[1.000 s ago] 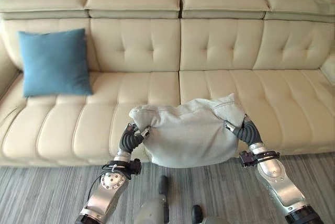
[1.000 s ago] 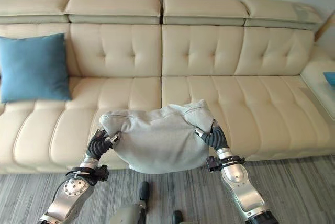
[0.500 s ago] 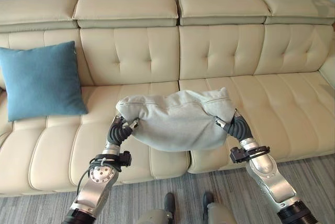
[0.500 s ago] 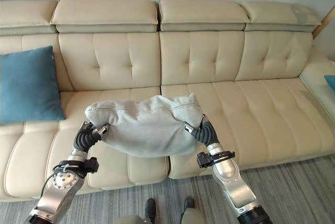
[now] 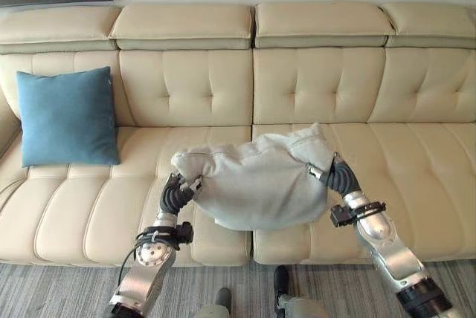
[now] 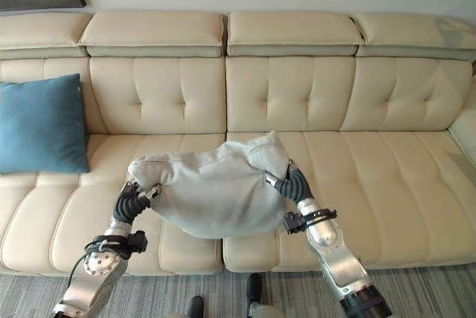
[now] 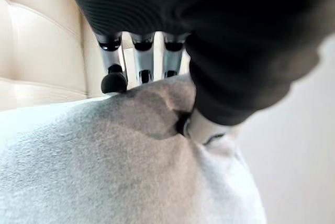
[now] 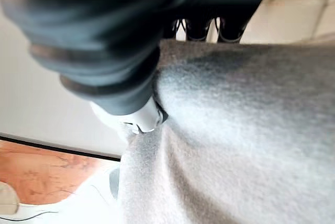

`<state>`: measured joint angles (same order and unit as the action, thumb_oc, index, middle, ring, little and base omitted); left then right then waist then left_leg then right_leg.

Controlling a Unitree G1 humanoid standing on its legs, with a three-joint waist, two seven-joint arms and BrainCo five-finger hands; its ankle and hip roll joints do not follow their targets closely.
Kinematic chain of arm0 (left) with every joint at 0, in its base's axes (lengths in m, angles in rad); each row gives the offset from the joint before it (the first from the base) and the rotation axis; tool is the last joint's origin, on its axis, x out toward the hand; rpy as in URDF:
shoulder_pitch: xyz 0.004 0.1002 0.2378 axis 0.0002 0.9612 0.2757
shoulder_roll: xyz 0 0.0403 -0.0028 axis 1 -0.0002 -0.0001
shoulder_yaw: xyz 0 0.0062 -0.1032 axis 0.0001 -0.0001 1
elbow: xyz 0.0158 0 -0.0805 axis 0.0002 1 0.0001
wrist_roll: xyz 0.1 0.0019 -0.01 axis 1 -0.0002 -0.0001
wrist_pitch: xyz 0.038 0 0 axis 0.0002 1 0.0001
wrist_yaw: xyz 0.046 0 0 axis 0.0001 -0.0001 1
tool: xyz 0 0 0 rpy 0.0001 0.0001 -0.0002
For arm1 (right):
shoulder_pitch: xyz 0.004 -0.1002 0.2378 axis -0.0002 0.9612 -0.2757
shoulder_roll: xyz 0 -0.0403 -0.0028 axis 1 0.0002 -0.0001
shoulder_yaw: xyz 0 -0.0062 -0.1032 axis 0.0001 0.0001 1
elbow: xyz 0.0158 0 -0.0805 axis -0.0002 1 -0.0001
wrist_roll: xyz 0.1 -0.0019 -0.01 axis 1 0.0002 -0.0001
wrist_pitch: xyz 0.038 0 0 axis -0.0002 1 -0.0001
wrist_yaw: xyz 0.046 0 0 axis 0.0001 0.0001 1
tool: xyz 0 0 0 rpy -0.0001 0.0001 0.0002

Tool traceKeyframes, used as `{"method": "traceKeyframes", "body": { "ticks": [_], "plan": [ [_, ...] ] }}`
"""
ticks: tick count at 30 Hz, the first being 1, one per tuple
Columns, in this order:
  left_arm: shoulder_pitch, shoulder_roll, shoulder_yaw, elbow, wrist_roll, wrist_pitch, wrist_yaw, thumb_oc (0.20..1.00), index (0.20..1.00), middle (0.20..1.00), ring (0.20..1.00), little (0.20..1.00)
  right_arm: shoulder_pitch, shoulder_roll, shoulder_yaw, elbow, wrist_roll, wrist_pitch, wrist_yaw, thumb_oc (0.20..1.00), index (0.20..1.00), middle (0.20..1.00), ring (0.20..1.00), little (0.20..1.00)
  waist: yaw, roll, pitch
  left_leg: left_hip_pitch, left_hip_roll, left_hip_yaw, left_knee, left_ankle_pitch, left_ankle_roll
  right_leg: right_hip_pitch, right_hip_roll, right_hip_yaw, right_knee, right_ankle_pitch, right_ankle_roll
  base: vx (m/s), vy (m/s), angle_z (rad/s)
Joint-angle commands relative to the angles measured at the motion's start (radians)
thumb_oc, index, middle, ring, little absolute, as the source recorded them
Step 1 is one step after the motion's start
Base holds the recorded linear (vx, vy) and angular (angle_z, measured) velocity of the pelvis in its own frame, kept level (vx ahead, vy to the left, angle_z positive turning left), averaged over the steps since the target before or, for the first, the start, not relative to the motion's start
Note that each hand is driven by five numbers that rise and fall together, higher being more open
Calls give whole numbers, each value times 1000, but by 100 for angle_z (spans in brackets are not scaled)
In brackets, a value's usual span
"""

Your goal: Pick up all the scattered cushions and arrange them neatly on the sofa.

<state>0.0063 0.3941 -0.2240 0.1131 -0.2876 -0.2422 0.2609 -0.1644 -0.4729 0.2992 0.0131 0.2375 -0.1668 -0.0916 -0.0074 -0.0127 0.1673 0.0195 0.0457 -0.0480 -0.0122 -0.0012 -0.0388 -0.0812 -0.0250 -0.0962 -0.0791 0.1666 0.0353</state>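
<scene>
- While both hands pinched its ends, the grey cushion (image 5: 256,184) hung over the sofa (image 5: 327,88) seat, higher & further in than 1 s ago; camera had shifted too.
- R eye: left hand (image 6: 128,204) & right hand (image 6: 294,183) curled on the corners; blue cushion (image 6: 41,125) upright at the far left.
- L wrist: fingers (image 7: 114,75) & thumb nipped the fabric.
- R wrist: same grip. Judged: drop-off nr.

Both arms reach forward, left hand (image 5: 178,194) and right hand (image 5: 337,177) raised level (fingers and thumbs pinched shut).
</scene>
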Motion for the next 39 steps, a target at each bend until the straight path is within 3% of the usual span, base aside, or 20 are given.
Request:
{"method": "traceKeyframes", "body": {
  "ticks": [1,6,8,14,17,18,19,24,28,33,39],
  "plan": [
    [-181,-5,-42,-23,77,-106,47,200,200,200,200,200,-180,74,89,-64,1,-109,-18,200,200,200,200,200,-12,-7,-58,2,-11,22,61,-108,-14,-13,-73,-6,125,-159,79,52,-18,10],
    [-320,-10,-70,54,92,-106,115,200,200,200,200,200,-322,114,129,41,-28,-100,-82,200,200,200,200,200,-10,1,-41,-11,-6,25,35,-89,-18,-36,-72,-7,124,-156,79,-28,-1,-2],
    [-550,-11,-117,195,99,-115,216,200,200,200,200,200,-515,150,167,203,-40,-96,-160,200,200,200,200,200,-6,5,-1,-95,-5,23,34,-61,-28,-124,-76,-4,142,-144,82,-210,1,0],
    [-852,42,-210,438,168,-108,317,200,200,200,200,200,-767,140,196,465,-23,-105,-244,200,200,200,200,200,-3,11,40,-212,-4,14,17,-6,-48,-231,-89,-9,153,-123,94,-78,4,12],
    [-913,42,-238,504,161,-109,325,200,200,200,200,200,-826,132,212,542,-7,-112,-252,200,200,200,200,200,-3,13,48,-237,-3,11,0,11,-54,-256,-90,-10,143,-112,99,-5,4,8],
    [-953,43,-252,564,157,-103,339,401,401,401,401,401,-872,130,220,613,20,-110,-256,225,225,225,225,225,-2,14,53,-257,-4,7,-15,26,-61,-275,-90,-10,132,-100,104,2,1,4],
    [-978,43,-262,595,146,-103,334,1000,1000,1000,1000,1000,-895,122,228,640,26,-108,-262,1000,1000,1000,1000,1000,-2,15,52,-270,-4,4,-23,34,-63,-285,-90,-9,127,-97,105,0,0,0],
    [-1012,59,-264,610,145,-102,335,1000,1000,1000,1000,1000,-946,95,241,666,4,-96,-285,1000,1000,1000,1000,1000,0,15,56,-286,-2,-3,-50,53,-70,-302,-86,-8,116,-94,108,36,-2,5],
    [-1002,122,-217,595,89,-121,318,1000,1000,1000,1000,1000,-949,22,188,633,-15,-98,-330,1000,1000,1000,1000,1000,-4,13,35,-299,-3,-12,-75,56,-75,-315,-84,-10,102,-89,111,60,-10,11],
    [-1024,215,-185,675,25,-120,280,1000,1000,1000,1000,1000,-961,-40,132,695,70,-107,-333,1000,1000,1000,1000,1000,-4,9,18,-312,-5,-15,-75,53,-75,-318,-85,-14,91,-82,115,25,3,7],
    [-1082,226,-111,842,-291,-145,185,1000,1000,1000,1000,1000,-1027,-50,79,876,341,-123,-302,1000,1000,1000,1000,1000,-1,9,22,-315,-8,-14,-75,55,-75,-318,-84,-7,87,-76,115,0,0,0]
  ]
}}
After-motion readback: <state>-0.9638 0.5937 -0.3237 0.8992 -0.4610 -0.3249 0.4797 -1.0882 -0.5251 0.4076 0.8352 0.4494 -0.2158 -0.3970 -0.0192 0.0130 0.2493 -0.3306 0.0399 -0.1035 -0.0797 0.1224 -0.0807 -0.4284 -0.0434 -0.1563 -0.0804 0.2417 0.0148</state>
